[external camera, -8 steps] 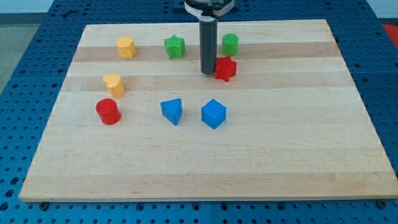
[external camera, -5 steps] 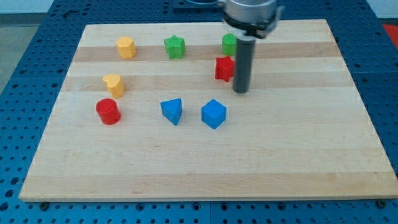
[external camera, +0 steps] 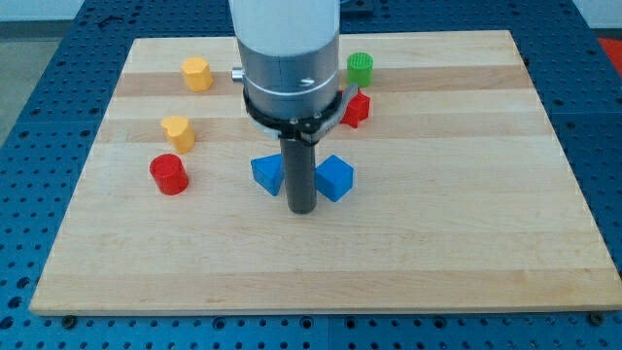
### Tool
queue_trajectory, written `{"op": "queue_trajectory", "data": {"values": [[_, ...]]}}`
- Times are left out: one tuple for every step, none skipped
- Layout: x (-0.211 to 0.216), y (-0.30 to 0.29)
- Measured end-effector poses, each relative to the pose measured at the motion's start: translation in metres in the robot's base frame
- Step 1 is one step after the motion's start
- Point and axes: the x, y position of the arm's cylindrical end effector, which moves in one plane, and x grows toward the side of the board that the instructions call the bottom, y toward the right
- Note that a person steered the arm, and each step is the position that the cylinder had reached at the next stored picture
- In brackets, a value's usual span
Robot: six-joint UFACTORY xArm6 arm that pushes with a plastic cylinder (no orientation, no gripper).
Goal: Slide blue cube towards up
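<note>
The blue cube (external camera: 336, 178) sits on the wooden board (external camera: 466, 194) near its middle. My tip (external camera: 302, 209) is on the board just below and to the left of the cube, between it and a blue wedge-shaped block (external camera: 265, 173). The rod partly hides the inner edges of both blue blocks. I cannot tell whether the rod touches the cube.
A red star block (external camera: 356, 109) and a green cylinder (external camera: 360, 67) lie above the cube. A yellow hexagon block (external camera: 196, 74), a yellow heart block (external camera: 178, 131) and a red cylinder (external camera: 169, 174) stand at the left. The arm's body hides the green star block.
The rod swung from left of the red star to its right, then down to the lower left of the blue cube. The blocks have not moved.
</note>
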Motion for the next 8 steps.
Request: {"op": "queue_trajectory", "data": {"values": [[-0.008, 0.005], [-0.02, 0.017], [-0.023, 0.029], [-0.024, 0.032], [-0.021, 0.032], [-0.002, 0.033], [-0.002, 0.047], [-0.002, 0.057]]}}
